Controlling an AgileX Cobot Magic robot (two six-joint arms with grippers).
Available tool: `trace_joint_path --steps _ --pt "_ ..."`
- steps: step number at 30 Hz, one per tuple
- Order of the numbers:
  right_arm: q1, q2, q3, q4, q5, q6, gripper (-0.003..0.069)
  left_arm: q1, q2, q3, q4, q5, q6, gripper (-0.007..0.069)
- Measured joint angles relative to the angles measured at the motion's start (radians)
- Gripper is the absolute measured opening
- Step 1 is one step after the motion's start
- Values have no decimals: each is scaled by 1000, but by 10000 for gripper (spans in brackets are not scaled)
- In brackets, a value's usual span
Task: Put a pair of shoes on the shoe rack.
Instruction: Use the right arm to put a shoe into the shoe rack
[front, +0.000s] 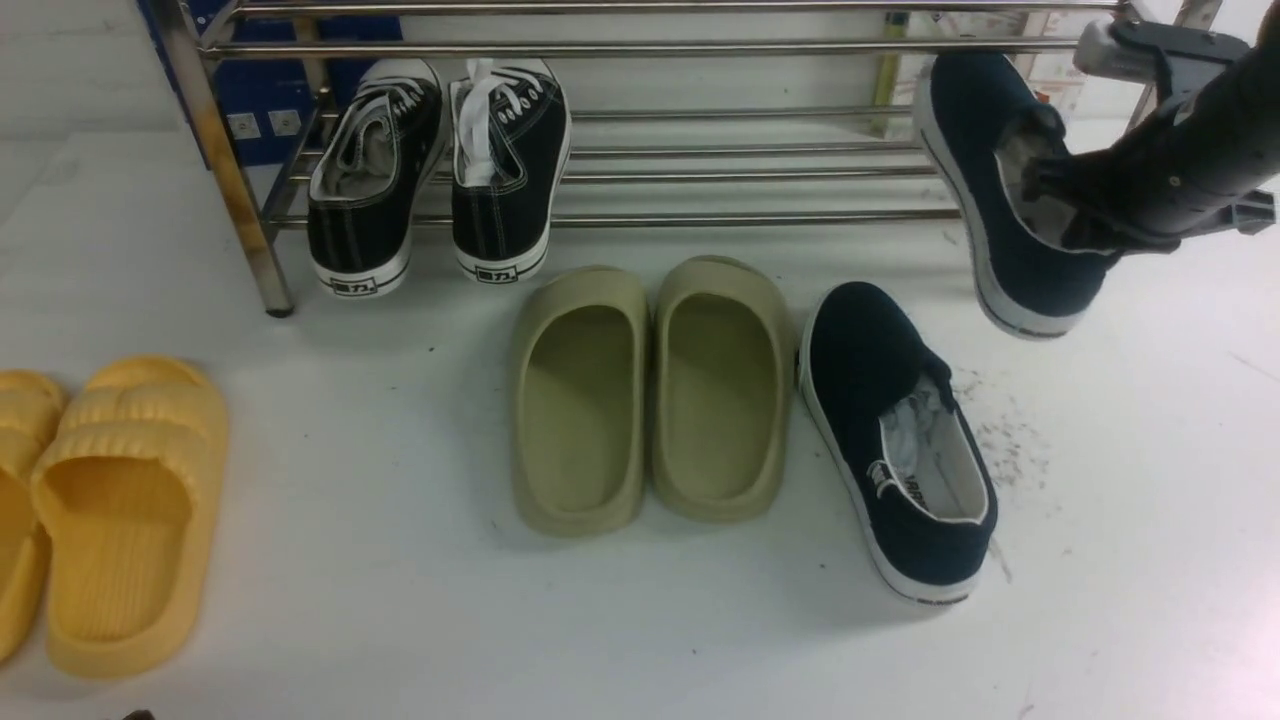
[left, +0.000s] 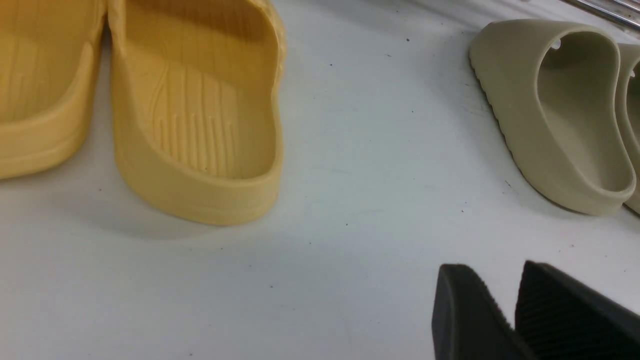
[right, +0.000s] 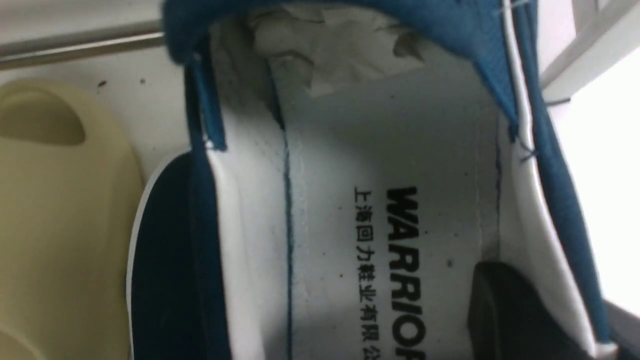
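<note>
One navy slip-on shoe (front: 985, 150) of the pair of shoes hangs in the air at the right end of the shoe rack (front: 700, 178), toe up near the top bar. My right gripper (front: 1075, 225) is shut on its side wall. One black finger (right: 505, 310) rests inside on the pale printed insole (right: 390, 150). The other navy shoe (front: 880, 400) lies on the white floor, in front of the rack and right of centre. My left gripper (left: 495, 270) hovers low over bare floor, open, nothing between its fingers.
Two black lace-up sneakers (front: 440, 170) lean on the rack's lower bars at the left. A pair of olive slippers (front: 650, 390) sits just left of the floor shoe. Yellow slippers (front: 110, 500) lie at the far left, close to my left gripper.
</note>
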Motion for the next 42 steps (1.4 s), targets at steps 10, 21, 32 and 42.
trace_joint_path --steps 10,21,32,42 --pt "-2 114 -37 2 -218 1 50 0 0 0 0 0 0 190" --pt "-2 151 -37 9 -291 1 68 0 0 0 0 0 0 201" --pt "-2 149 -46 16 -347 1 273 0 0 0 0 0 0 213" --pt "-2 115 -46 124 -312 1 302 0 0 0 0 0 0 217"
